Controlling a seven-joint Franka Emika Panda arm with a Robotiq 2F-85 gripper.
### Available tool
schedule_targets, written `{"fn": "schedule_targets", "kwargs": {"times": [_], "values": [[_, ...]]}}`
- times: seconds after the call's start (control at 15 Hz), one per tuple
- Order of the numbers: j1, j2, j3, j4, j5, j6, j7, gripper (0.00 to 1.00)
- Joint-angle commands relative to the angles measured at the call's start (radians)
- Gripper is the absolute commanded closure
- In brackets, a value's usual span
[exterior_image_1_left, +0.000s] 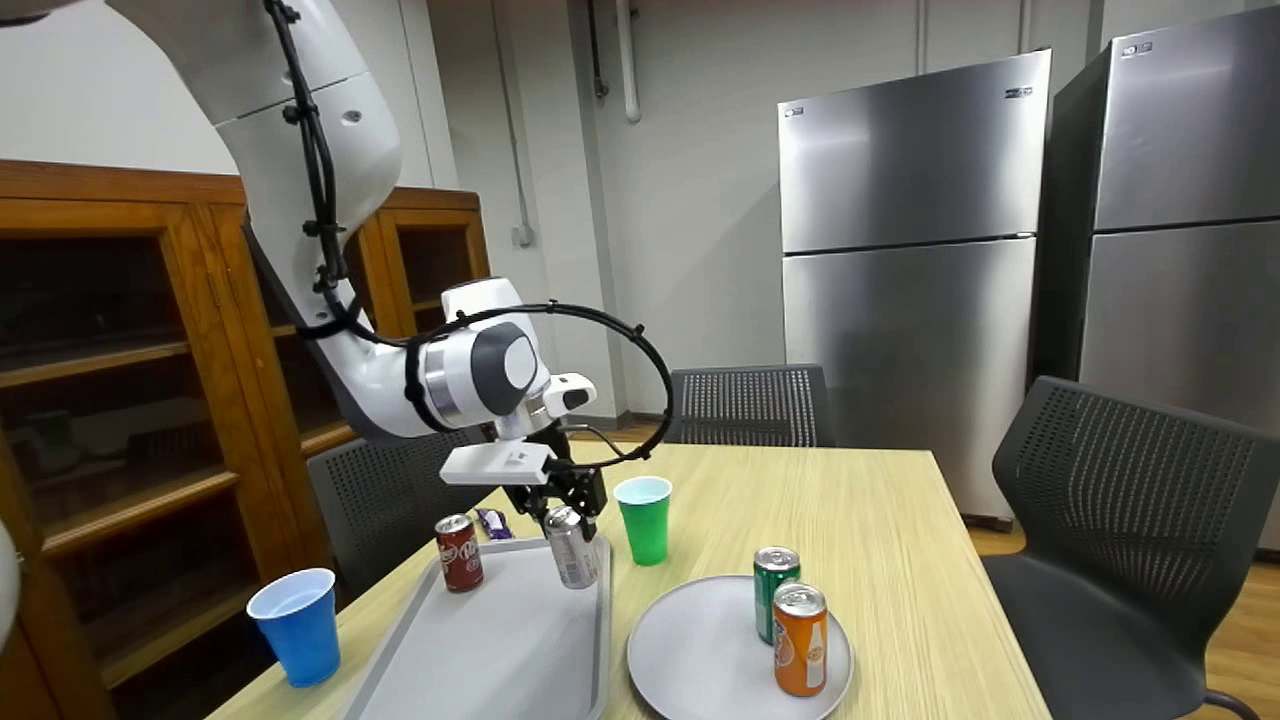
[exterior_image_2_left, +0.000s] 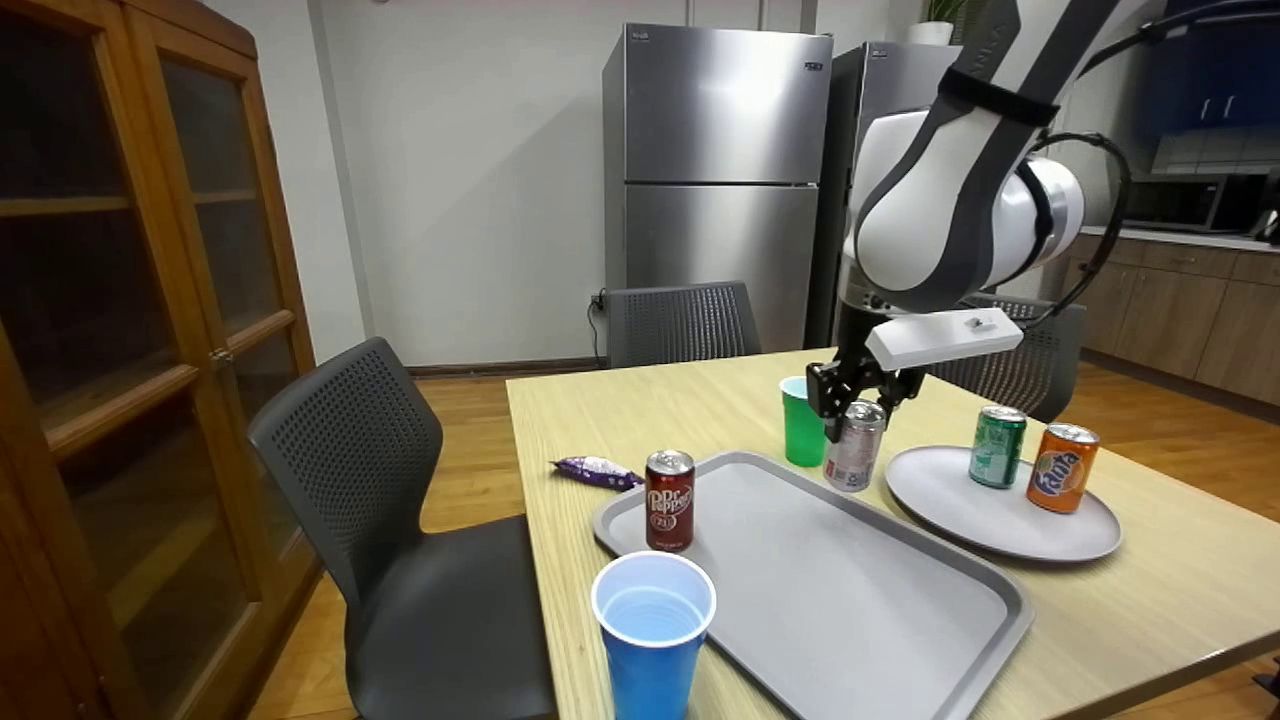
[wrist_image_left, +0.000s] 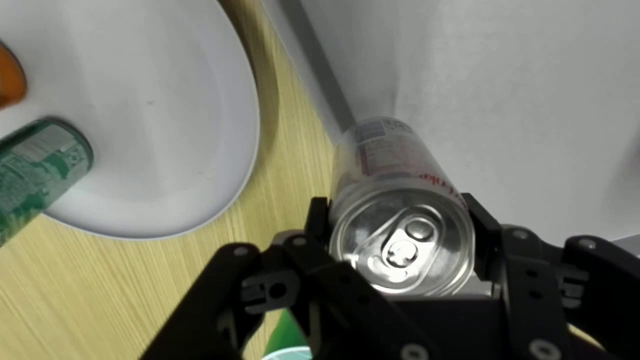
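Note:
A silver soda can with red lettering sits between the black fingers of my gripper, which are pressed against its sides close to the lid. In both exterior views this silver can leans slightly at the rim of the grey tray. Whether its base touches the tray cannot be told. A dark red Dr Pepper can stands upright at the tray's far corner. Close behind the gripper is a green cup. The round grey plate bears a green can and an orange can.
A blue cup stands on the table beside the tray. Near the red can lies a purple wrapper. Dark chairs surround the table, with a wooden cabinet and steel refrigerators beyond.

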Motion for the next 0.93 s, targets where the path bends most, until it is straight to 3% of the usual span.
{"fn": "schedule_targets", "kwargs": {"times": [0.0, 0.87], "values": [[0.027, 0.024, 0.024, 0.068, -0.018, -0.032, 0.051, 0.61], [0.045, 0.215, 0.106, 0.288, 0.037, -0.064, 0.040, 0.61]]}}
